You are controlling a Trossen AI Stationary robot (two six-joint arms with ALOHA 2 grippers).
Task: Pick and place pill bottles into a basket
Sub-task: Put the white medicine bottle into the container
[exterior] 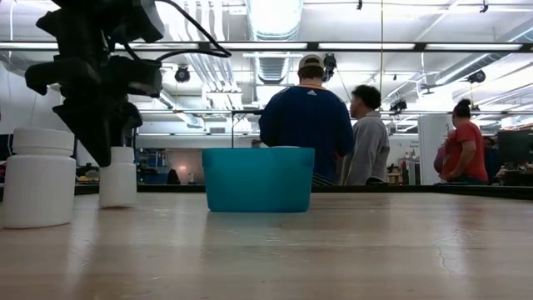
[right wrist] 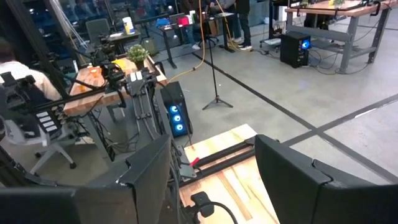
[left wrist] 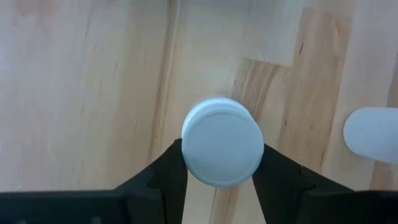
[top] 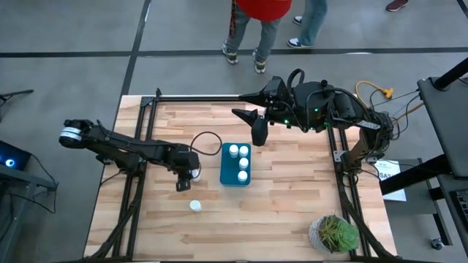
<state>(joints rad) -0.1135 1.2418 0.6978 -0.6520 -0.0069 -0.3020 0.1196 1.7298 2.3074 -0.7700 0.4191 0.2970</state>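
Note:
The teal basket (top: 235, 169) stands mid-table with white pill bottles (top: 243, 162) inside; it also shows in the low view (exterior: 258, 179). My left gripper (top: 186, 180) points down just left of the basket, shut on a white pill bottle (left wrist: 222, 142) that stands on the table (exterior: 117, 179). Another bottle (top: 195, 206) stands on its base nearer the front edge; it also shows in the low view (exterior: 37, 179) and the left wrist view (left wrist: 372, 134). My right gripper (top: 257, 130) hangs open and empty beyond the basket's far end; the right wrist view (right wrist: 214, 180) shows the gap. My left gripper pinches the bottle between its two fingers at the cap's two opposite sides (left wrist: 186, 163). The fingers come from above, pointing down. The bottle is upright, and its base is on the table (exterior: 117, 204).
A potted plant (top: 334, 234) stands at the near right corner. A black cable loop (top: 207, 142) of my left arm hangs above the wood left of the basket's far end. People stand beyond the far edge (exterior: 306, 125). Bare wood lies right of the basket.

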